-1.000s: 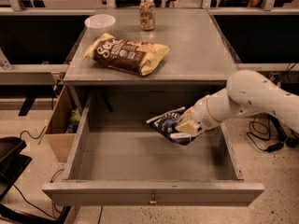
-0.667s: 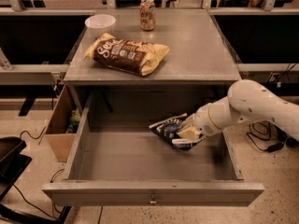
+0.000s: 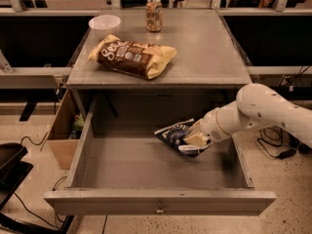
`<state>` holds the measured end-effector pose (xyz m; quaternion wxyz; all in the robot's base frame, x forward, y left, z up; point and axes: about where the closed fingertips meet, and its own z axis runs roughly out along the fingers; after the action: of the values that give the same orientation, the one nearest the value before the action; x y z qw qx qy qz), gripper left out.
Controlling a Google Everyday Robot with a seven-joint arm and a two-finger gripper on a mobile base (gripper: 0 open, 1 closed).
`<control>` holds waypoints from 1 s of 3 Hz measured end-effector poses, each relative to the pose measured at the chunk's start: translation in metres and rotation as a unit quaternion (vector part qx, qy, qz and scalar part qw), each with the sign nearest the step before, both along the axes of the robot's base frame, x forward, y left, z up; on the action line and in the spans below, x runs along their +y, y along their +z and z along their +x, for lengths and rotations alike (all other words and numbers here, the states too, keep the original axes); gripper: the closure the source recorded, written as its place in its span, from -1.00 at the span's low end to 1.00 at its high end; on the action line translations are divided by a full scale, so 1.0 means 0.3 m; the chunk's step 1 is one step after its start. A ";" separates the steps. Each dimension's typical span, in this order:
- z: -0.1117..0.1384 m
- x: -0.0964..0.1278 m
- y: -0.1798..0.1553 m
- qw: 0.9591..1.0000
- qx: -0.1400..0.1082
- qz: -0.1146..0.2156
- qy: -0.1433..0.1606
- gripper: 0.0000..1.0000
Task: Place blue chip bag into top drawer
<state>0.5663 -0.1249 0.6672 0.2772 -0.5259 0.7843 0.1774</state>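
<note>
Below the worktop [image 3: 209,48], dipped lower inside the open top drawer [image 3: 156,200] than a second before, end effector [image 3: 192,140] opening around the blue chip bag [image 3: 171,134] near the floor, releasing it.

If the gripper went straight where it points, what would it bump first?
The gripper, releasing the blue chip bag inside the top drawer, points mostly down and somewhat left, so probably the drawer's floor first, though depth is unclear.

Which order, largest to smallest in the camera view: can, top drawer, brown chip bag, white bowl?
1. top drawer
2. brown chip bag
3. white bowl, roughly level with the can
The gripper, inside the drawer, is opening around the blue chip bag.
</note>
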 end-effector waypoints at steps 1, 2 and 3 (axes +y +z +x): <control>0.000 0.000 0.000 1.000 0.000 0.000 0.000 -0.25; 0.000 0.000 0.000 1.000 0.000 0.000 0.000 -0.72; 0.000 0.000 0.000 1.000 0.000 0.000 0.000 -1.00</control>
<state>0.5662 -0.1249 0.6671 0.2771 -0.5259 0.7843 0.1774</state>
